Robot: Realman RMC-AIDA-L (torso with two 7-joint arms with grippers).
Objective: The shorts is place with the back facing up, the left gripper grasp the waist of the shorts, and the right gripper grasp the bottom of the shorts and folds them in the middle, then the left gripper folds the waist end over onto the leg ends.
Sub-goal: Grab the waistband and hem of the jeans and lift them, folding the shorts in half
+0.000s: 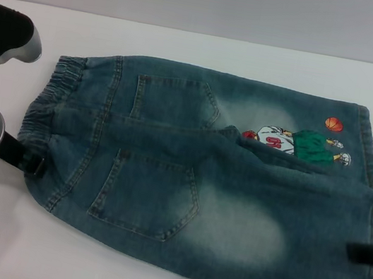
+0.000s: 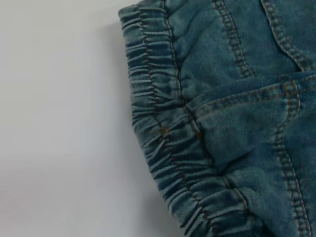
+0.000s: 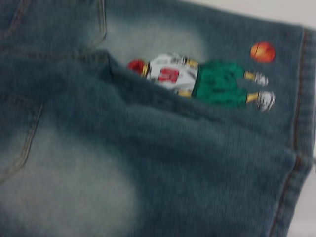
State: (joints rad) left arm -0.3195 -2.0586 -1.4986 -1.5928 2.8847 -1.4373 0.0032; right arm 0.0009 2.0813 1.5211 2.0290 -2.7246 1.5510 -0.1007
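Shorts (image 1: 187,175) are lying back-up on the white table (image 1: 188,47), waist (image 1: 50,99) toward the robot's left, leg ends (image 1: 367,213) toward its right, the near leg overlapping the far one and part-covering the cartoon print (image 1: 293,143).

Left gripper (image 1: 26,156) is sitting at the near end of the waist; right gripper (image 1: 371,254) is hovering above the near leg's hem. Whether the left set of fingers is pinching denim or spread, I cannot tell; they are apparently half hidden by cloth.

Risks: fingers catching only the top layer, so the lengthwise fold is dragging the lower layer askew; elastic waist slipping out under tension; uneven lifting between arms twisting the overlap.
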